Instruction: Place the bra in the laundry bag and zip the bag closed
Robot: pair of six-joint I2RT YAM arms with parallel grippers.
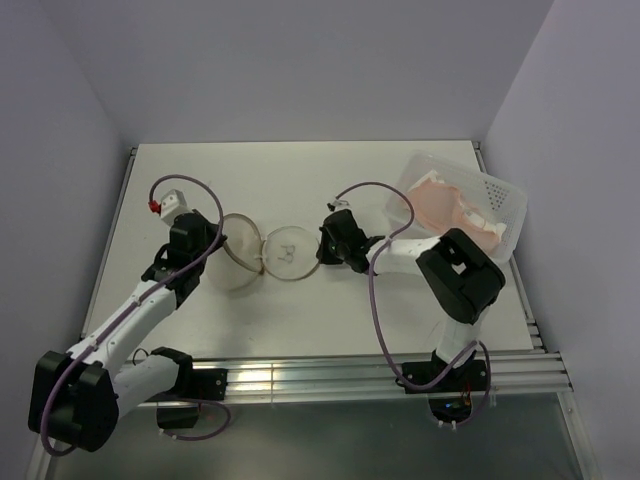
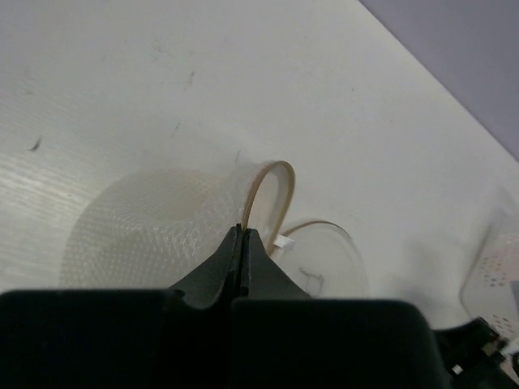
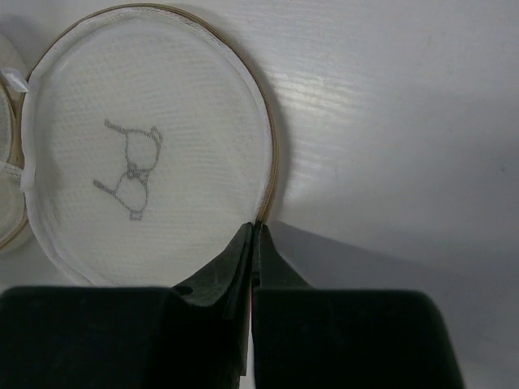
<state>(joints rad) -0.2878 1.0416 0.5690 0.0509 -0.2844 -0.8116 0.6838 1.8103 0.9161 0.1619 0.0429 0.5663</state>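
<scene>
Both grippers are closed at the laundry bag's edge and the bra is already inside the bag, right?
No: the bra lies in the clear bin, not the laundry bag, as the top view shows. The rest stands.

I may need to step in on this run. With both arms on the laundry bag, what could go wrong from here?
1. The left fingers pinch the rim of the laundry bag and the right fingers its lid, but the bra lies in the clear bin: freeing an arm may let the soft mesh mouth sag.
2. The right fingers catch only the lid's edge, so it could slip.
</scene>
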